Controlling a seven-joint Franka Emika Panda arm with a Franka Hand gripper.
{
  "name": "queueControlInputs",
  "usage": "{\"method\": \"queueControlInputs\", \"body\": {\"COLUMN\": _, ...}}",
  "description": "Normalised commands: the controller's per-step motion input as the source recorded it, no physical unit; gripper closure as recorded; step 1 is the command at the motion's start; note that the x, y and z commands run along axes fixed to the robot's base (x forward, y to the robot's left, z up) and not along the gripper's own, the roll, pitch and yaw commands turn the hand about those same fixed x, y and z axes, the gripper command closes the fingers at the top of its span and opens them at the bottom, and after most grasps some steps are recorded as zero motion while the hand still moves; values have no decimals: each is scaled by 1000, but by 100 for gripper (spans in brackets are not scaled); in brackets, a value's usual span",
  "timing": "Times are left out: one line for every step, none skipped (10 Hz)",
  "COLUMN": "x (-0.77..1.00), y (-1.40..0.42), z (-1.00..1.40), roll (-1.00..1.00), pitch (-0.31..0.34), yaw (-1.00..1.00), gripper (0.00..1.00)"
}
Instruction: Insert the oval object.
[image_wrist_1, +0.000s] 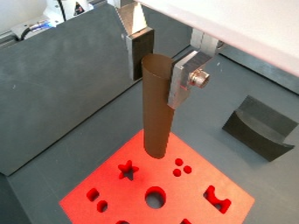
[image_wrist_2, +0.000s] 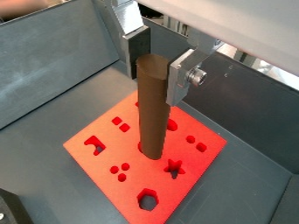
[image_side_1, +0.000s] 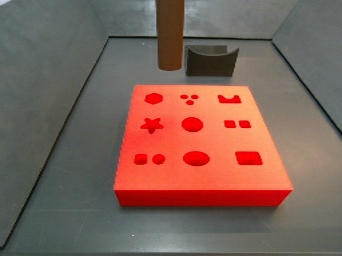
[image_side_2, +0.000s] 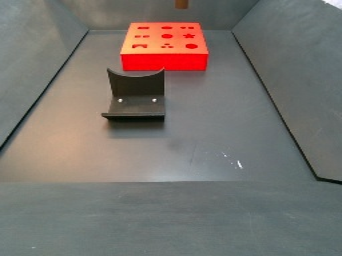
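The oval object (image_wrist_1: 156, 105), a tall smooth brown peg, hangs upright between my gripper's silver fingers (image_wrist_1: 184, 79) in both wrist views. My gripper (image_wrist_1: 160, 74) is shut on the peg's upper end, which also shows in a wrist view (image_wrist_2: 152, 105). The peg's flat lower end is in the air above the red board with shaped holes (image_wrist_2: 187, 179). In a side view the peg (image_side_1: 170, 35) hangs over the board's far edge (image_side_1: 201, 190), well above it, and the gripper is out of frame. The oval hole (image_side_1: 197, 158) is open on the board's near side.
A small dark grey U-shaped block (image_side_1: 210, 60) stands on the floor behind the board and also shows in a side view (image_side_2: 135, 95) and a wrist view (image_wrist_1: 260, 127). Grey walls (image_side_1: 67, 90) enclose the floor. The board lies at the far end in a side view (image_side_2: 166, 47).
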Motion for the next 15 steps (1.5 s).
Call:
{"method": "queueControlInputs", "body": {"x": 340, "y": -289, "z": -80, "roll": 0, "pitch": -3, "yaw": -57, "gripper": 100}}
{"method": "queueControlInputs", "body": {"x": 649, "y": -603, "z": -197, "roll": 121, "pitch": 0, "yaw": -169, "gripper": 100}}
{"method": "queueControlInputs", "body": {"x": 680, "y": -537, "z": -260, "roll": 206, "pitch": 0, "yaw": -151, "gripper": 100}}
{"method": "queueControlInputs", "body": {"x": 680, "y": -514, "z": -286, "roll": 233, "pitch": 0, "yaw": -154, "gripper": 100}}
{"method": "queueControlInputs", "body": {"x": 746, "y": -491, "z": -257, "roll": 263, "pitch": 0, "yaw": -94, "gripper": 100}}
{"method": "queueControlInputs", "body": {"x": 760, "y": -509, "z": -223, "roll": 317, "pitch": 0, "yaw": -40, "gripper": 100}}
{"method": "queueControlInputs", "body": {"x": 780, "y": -551, "z": -163, "roll": 320, "pitch": 0, "yaw": 0, "gripper": 100}}
{"method": "queueControlInputs", "body": {"x": 837, "y": -717, "z": -220, "roll": 141, "pitch": -24, "yaw": 0, "gripper": 100}}
{"method": "queueControlInputs", "body": {"x": 654, "y": -531, "z": -283, "roll": -6, "pitch": -86, "yaw": 17, "gripper": 100}}
{"method": "queueControlInputs", "body": {"x": 637, "y": -594, "z": -311, "roll": 0, "pitch": -81, "yaw": 20, "gripper": 100}}
{"method": "queueControlInputs", "body": {"x": 486, "y": -654, "z": -306, "roll": 49, "pitch": -20, "yaw": 137, "gripper": 100}}
{"method": "queueControlInputs", "body": {"x": 294, "y": -586, "z": -311, "roll": 93, "pitch": 0, "yaw": 263, "gripper": 100}}
{"method": "queueControlInputs", "body": {"x": 0, "y": -146, "z": 0, "roll": 51, "pitch": 0, "yaw": 0, "gripper": 100}}
{"method": "queueControlInputs", "body": {"x": 0, "y": -29, "z": -46, "roll": 0, "pitch": 0, "yaw": 0, "gripper": 100}}
{"method": "queueControlInputs", "body": {"x": -94, "y": -3, "z": -220, "roll": 21, "pitch": 0, "yaw": -9, "gripper": 100}}
